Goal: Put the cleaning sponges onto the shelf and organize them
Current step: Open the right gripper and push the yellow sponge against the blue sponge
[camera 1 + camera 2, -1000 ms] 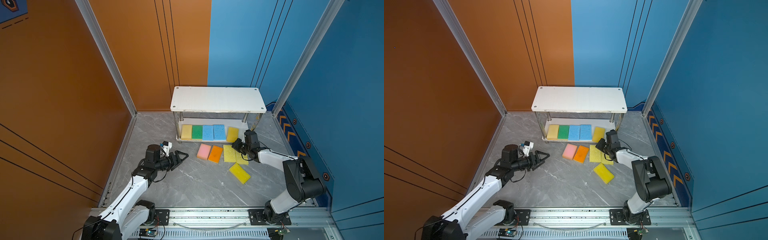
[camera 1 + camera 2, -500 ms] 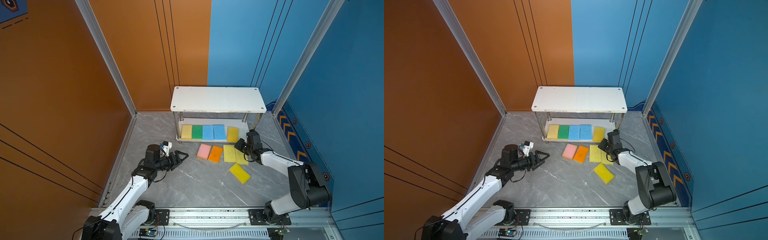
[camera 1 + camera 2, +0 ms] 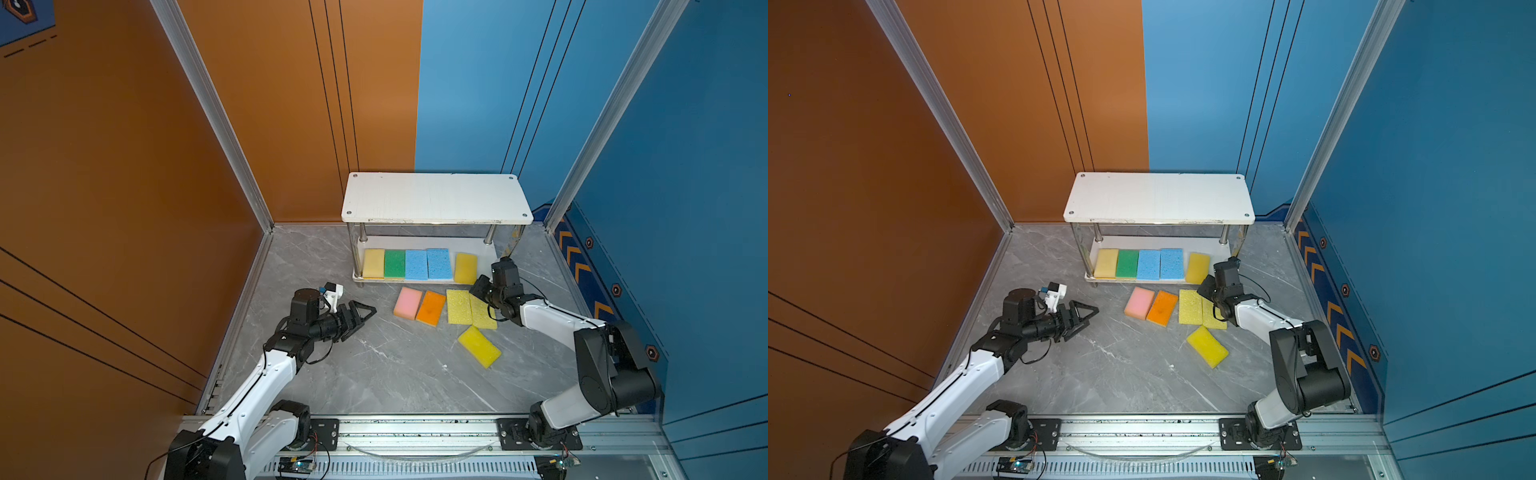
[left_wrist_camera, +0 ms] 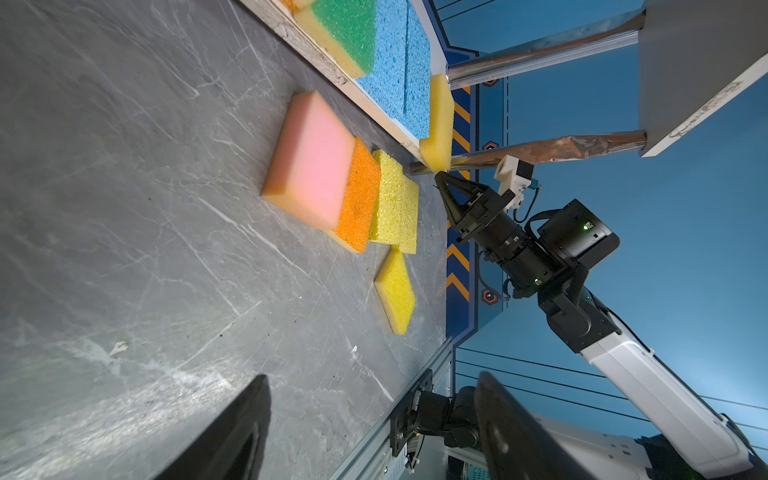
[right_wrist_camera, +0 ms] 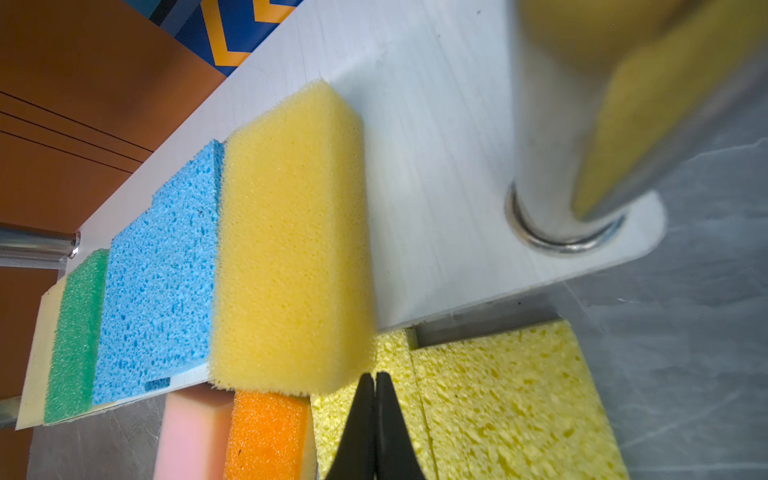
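Over the last second your right arm has swung its elbow outward a little. The right tool, closed tight on nothing, stays at the front corner of the yellow sponge on the shelf's lower board. That sponge has not visibly shifted. It sits askew beside the blue sponges and overhangs the edge, so the straightening looks unfinished. Your left tool waits apart and empty, while the pink sponge and four others lie on the surface.

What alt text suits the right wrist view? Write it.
The shut right hand points at a yellow sponge on the shelf beside blue sponges. A pink sponge, an orange sponge and coarse yellow sponges lie on the floor.
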You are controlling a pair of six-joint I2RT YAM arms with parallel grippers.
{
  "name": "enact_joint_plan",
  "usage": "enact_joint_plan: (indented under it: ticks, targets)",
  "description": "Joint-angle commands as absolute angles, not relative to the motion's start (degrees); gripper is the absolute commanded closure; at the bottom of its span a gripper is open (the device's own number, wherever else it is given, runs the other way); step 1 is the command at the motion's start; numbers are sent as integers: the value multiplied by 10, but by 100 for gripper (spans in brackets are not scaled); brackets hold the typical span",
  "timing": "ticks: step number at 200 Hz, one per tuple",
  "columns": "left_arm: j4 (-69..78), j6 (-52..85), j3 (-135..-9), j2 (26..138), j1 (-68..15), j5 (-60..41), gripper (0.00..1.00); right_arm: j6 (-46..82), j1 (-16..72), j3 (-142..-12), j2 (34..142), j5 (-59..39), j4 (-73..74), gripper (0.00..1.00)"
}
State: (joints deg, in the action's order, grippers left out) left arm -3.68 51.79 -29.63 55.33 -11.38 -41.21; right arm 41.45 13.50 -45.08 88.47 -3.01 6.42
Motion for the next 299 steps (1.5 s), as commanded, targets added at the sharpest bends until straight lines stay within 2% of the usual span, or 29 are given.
enact_joint_plan:
  ticks: [1, 78, 135, 189, 252, 299]
  targets:
    - [-44, 502, -291, 551, -108, -427, 22, 402, 131, -472, 896, 1, 55, 100]
    - [-44, 498, -288, 554, -103, -431, 22, 395, 142, -479, 899, 40, 59, 100]
    - [-41, 497, -287, 556, -100, -435, 22, 400, 157, -438, 887, 59, 140, 100]
    - [-43, 494, -280, 554, -91, -442, 22, 396, 168, -448, 898, 91, 147, 100]
    - [-37, 494, -278, 556, -83, -449, 22, 359, 226, -449, 866, 178, 137, 100]
    - [-40, 491, -274, 549, -77, -454, 22, 343, 223, -497, 899, 151, 108, 64]
